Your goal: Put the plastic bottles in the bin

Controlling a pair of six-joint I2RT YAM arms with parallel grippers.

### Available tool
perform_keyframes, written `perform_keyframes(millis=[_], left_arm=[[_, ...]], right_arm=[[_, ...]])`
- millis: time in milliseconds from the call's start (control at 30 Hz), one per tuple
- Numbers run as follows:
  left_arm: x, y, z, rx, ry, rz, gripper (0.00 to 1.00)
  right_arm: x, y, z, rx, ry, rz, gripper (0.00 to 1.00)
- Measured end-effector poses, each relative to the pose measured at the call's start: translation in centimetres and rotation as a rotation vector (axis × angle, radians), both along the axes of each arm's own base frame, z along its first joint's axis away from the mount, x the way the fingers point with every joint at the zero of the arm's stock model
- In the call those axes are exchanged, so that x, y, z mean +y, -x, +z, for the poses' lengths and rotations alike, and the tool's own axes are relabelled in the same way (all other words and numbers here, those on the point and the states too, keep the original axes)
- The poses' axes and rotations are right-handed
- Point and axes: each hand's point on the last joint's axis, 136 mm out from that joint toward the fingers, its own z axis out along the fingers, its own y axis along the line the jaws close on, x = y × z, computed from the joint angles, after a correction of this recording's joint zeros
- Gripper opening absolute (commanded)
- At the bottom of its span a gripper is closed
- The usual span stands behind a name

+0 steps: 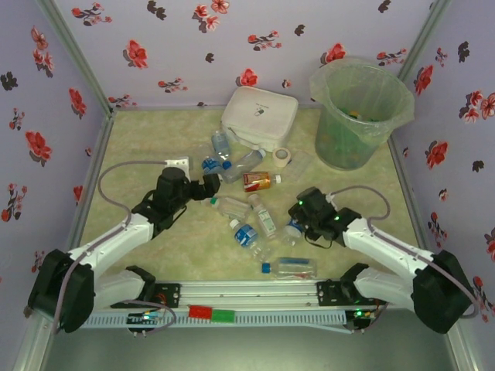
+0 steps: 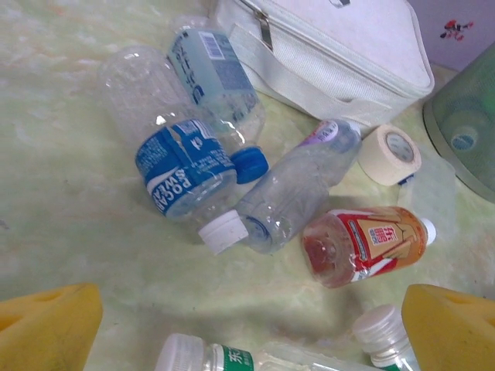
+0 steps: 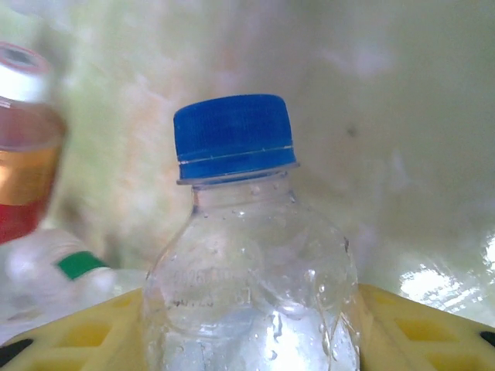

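I read the right gripper [image 3: 251, 313] jaws clamped on a clear blue-capped plastic bottle [image 3: 247, 255] at the worktop [image 1: 139, 154]. Left gripper [image 2: 251, 309] jaws apart above scattered plastic bottles [image 2: 186, 166]. Translucent grey-green round bin [image 1: 360, 116] far right.

Plastic bottles [image 1: 246, 234] clutter the centre of the surface [image 1: 139, 139]; a white box [image 1: 259, 116] and tape roll [image 1: 282, 157] block upper centre. The left side lies bare. The bin [image 1: 344, 143] mouth, upper right, stands open; a blue-capped bottle [image 3: 247, 270] fills the right claw [image 1: 298, 222].
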Motion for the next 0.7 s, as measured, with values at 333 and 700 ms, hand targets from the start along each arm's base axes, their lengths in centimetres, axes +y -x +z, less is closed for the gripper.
perform_keyframes(millis=[333, 700], left_arm=[[2.8, -0.2, -0.4, 0.008, 0.012, 0.078, 1.00], [3.7, 0.4, -1.3, 0.044, 0.055, 0.127, 1.00]], right_arm=[[-1.9, -10.2, 16.4, -0.302, 0.141, 0.171, 0.46], [-7.6, -20.9, 31.8, -0.622, 0.379, 0.194, 0.46]])
